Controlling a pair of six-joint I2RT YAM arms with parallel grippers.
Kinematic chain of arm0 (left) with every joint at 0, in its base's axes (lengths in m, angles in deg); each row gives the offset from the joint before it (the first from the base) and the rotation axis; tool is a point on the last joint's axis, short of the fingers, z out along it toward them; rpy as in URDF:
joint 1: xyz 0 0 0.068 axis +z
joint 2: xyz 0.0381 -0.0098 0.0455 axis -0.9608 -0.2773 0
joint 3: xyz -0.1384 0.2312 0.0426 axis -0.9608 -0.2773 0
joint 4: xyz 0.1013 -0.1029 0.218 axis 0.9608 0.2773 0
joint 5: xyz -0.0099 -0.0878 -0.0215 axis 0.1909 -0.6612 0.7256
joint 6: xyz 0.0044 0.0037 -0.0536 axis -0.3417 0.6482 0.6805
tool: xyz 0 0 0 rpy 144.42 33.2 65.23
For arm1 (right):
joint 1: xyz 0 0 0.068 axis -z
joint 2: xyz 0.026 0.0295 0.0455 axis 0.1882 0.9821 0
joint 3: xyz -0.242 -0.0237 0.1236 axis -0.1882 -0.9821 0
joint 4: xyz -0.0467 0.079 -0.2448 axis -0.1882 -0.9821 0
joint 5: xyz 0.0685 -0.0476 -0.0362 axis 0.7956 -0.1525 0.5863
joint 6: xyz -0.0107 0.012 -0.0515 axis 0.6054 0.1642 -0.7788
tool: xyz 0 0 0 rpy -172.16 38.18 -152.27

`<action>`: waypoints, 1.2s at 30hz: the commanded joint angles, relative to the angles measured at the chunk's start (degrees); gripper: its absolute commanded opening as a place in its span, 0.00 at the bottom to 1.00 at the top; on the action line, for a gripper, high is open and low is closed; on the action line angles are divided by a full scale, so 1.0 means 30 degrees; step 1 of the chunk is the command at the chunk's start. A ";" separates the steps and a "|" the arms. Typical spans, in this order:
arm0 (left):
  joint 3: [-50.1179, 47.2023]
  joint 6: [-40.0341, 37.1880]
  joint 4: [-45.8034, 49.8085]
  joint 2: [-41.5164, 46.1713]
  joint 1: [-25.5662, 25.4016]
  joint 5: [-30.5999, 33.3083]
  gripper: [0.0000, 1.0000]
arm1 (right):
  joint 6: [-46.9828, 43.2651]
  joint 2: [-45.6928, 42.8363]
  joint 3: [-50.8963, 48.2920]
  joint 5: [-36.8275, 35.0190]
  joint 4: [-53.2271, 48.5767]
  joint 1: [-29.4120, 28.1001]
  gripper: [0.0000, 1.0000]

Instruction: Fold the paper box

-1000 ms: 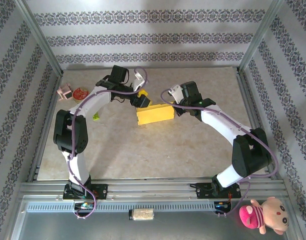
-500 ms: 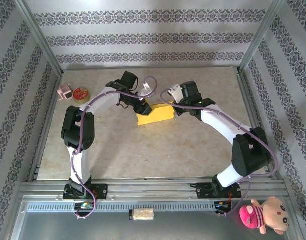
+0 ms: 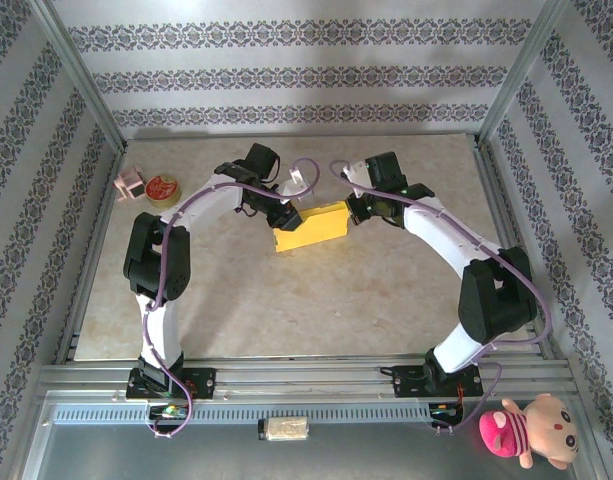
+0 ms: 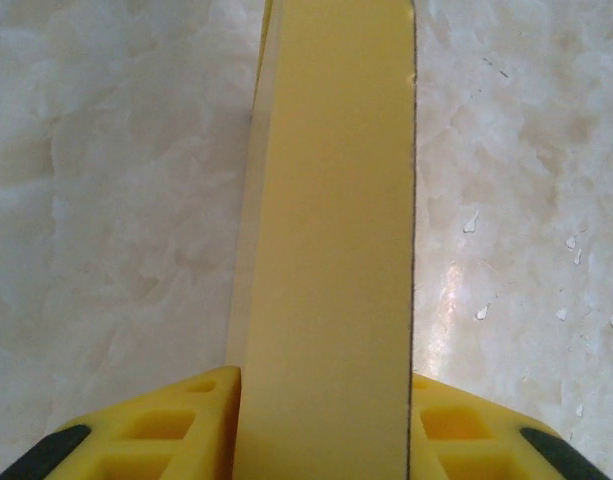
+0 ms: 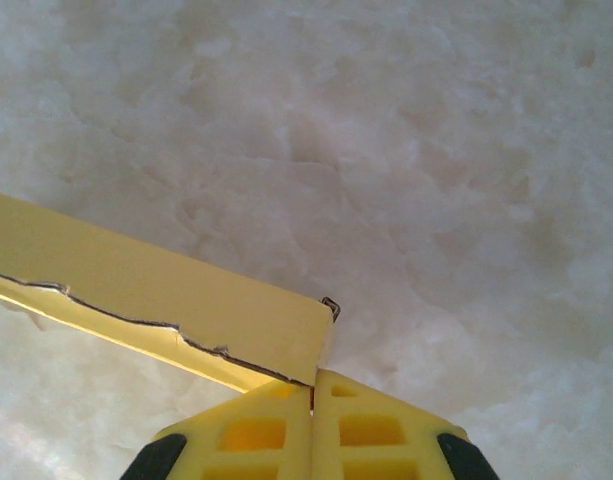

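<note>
**Position of the workpiece.** The paper box [image 3: 311,227] lies on the desk [image 3: 286,300], in the far half and about midway between the side edges. Its yellow face is outward and its long axis runs left to right, with the right end set a little farther back than the left. It sits between the two claws.

**Left claw.** In the top view, the left claw [image 3: 284,212] meets the box at its left end, with the arm bent round from the left. In the left wrist view, a long yellow panel of the box [image 4: 331,200] runs straight out from between the yellow fingers [image 4: 191,420]. One finger lies against each long side, and the claw is closing on the box. A paler edge shows along the left side of the panel.

**Right claw.** The right claw [image 3: 354,210] stands at the right end of the box. In the right wrist view, its fingers [image 5: 256,435] are pressed together with only a seam between them. The fingertips touch the near corner of the box [image 5: 156,285], where a ragged dark edge runs. Whether a thin edge is caught in the seam cannot be told.

**Other items.** A small round red tin [image 3: 162,187] and a pink object [image 3: 131,184] sit touching at the far left of the desk, well apart from the box. A pink plush toy [image 3: 531,430] lies off the desk beside the right arm's base.
</note>
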 commanded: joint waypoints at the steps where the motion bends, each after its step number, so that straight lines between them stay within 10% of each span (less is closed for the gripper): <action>1: 0.0235 -0.0200 0.0725 -0.0620 -0.0391 0.1032 0.32 | 0.1845 0.0038 0.1109 0.3058 -0.0981 0.0060 0.02; 36: 0.0676 -0.0120 0.0958 -0.1040 -0.0613 0.1300 0.29 | 0.2891 0.0795 0.2605 0.5144 -0.2370 0.0268 0.03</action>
